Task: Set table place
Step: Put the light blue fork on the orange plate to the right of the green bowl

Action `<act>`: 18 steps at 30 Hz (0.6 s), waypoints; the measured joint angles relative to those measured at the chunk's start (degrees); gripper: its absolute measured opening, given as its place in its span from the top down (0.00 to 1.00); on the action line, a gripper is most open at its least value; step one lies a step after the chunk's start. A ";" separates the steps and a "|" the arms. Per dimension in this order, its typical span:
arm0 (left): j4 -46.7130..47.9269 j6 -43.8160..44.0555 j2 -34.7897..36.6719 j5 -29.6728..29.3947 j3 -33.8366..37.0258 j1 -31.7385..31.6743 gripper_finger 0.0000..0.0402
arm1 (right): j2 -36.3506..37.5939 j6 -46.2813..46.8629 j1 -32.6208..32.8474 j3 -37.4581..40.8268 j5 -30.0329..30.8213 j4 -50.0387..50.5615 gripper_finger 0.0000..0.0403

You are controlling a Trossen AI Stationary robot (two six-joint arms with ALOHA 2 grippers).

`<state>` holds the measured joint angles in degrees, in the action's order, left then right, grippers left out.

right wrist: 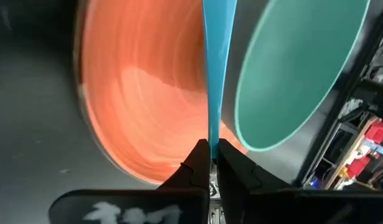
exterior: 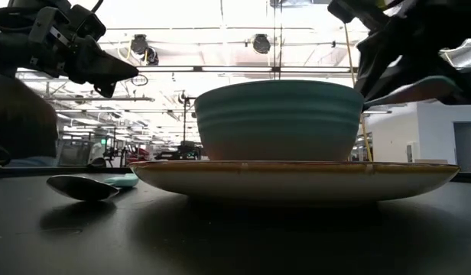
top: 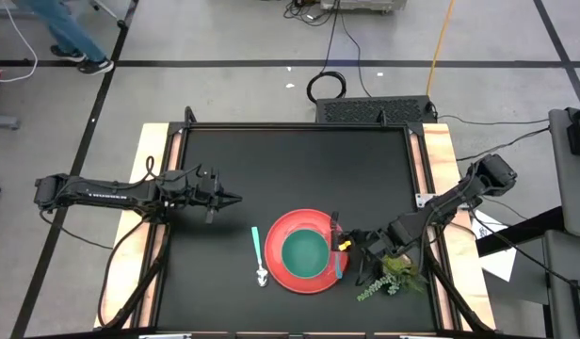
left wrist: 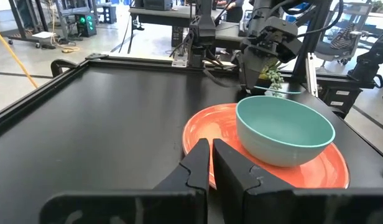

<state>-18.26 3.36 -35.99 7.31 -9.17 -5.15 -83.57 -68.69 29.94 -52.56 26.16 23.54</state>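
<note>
- We see the flat round red plate [top: 274, 264] lying toward the near edge of the large matte black table [top: 271, 169], with a teal-green round bowl [top: 304, 251] sitting in its middle, so the place is already built from the dish outward
- A spoon with a pale teal handle and metal bowl [top: 259, 256] lies flat on the table just beside the plate, on the side toward the left arm, its handle pointing away from the near edge as cutlery would sit by a dish
- The right tool [right wrist: 210, 155] hangs over the plate's rim on the side opposite the spoon; its fingers are pressed onto a thin flat blue utensil handle [right wrist: 214, 68], which runs between the bowl's wall and the plate's rim in the right wrist view
- We judge it is held by the end so that the piece can be laid alongside the plate, mirroring the spoon; whether it is a knife or a fork we cannot tell
- A small green plant sprig [top: 389, 279] lies on the table near the right arm, just apart from the plate
- The left tool [top: 232, 199] waits above bare table, well apart from the dish, fingers pressed together and holding nothing, kept clear of the working arm
</note>
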 joint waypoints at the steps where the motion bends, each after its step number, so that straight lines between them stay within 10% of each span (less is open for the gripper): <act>1: -0.01 0.01 0.00 0.00 0.00 -0.01 0.94 | 0.00 -0.09 -0.30 0.00 -0.43 -0.34 1.00; 18: 0.02 0.22 0.02 0.13 0.00 -0.02 0.94 | -0.07 1.01 -2.19 4.21 -3.90 -5.43 1.00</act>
<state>-18.24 3.57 -35.97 7.44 -9.17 -5.17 -83.64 -67.68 27.75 -48.35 22.26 18.11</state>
